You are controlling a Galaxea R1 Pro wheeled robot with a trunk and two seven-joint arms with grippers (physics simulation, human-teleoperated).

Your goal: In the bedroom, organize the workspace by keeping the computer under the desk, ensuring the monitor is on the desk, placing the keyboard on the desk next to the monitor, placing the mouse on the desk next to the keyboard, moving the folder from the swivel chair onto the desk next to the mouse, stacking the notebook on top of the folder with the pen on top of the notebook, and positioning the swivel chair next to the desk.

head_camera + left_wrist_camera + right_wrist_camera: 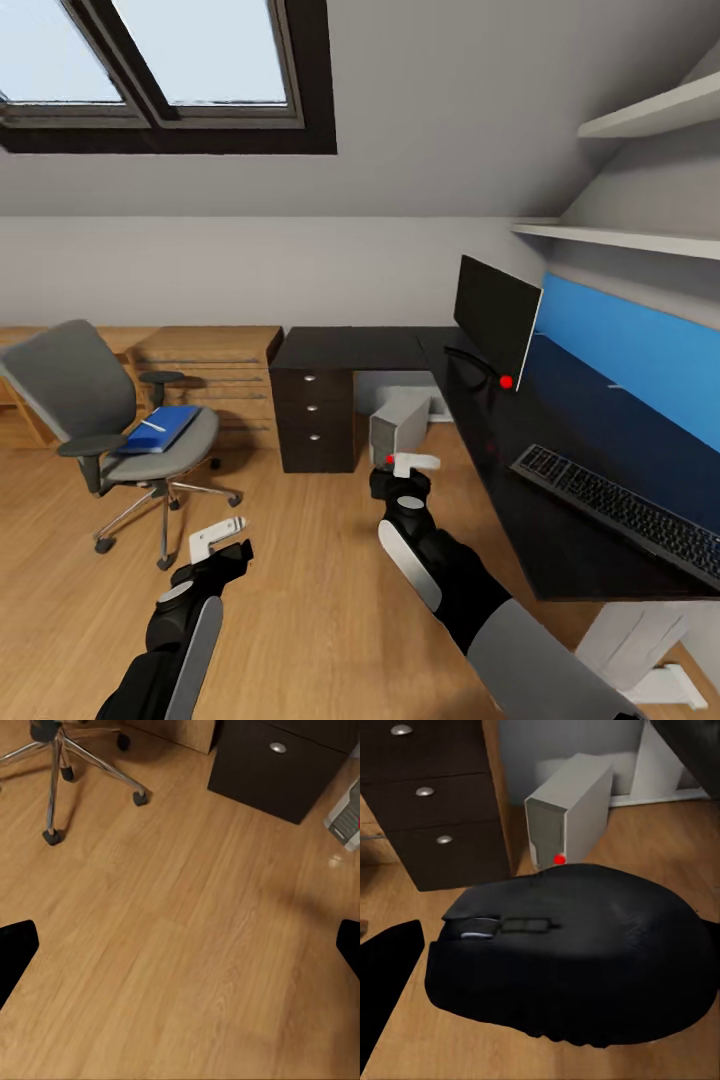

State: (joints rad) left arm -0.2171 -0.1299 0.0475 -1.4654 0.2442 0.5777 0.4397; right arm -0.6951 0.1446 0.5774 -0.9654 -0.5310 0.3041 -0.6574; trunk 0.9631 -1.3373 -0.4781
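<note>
My right gripper (414, 463) is shut on the dark mouse (577, 952), held above the floor in front of the silver computer (398, 425), which stands under the black desk (350, 348). On the desk stand the monitor (497, 318) and, nearer, the keyboard (620, 510). At the left, the grey swivel chair (75, 385) carries the blue folder (160, 430) with a thin white pen (152, 424) on it. I cannot make out the notebook. My left gripper (220, 535) hangs open over bare floor, its fingers (15, 956) wide apart.
The desk's dark drawer unit (314, 415) stands left of the computer. A light wooden chest (215, 375) sits against the wall behind the chair. The chair's star base (56, 750) lies close ahead of my left gripper. Wooden floor (300, 580) spreads between chair and desk.
</note>
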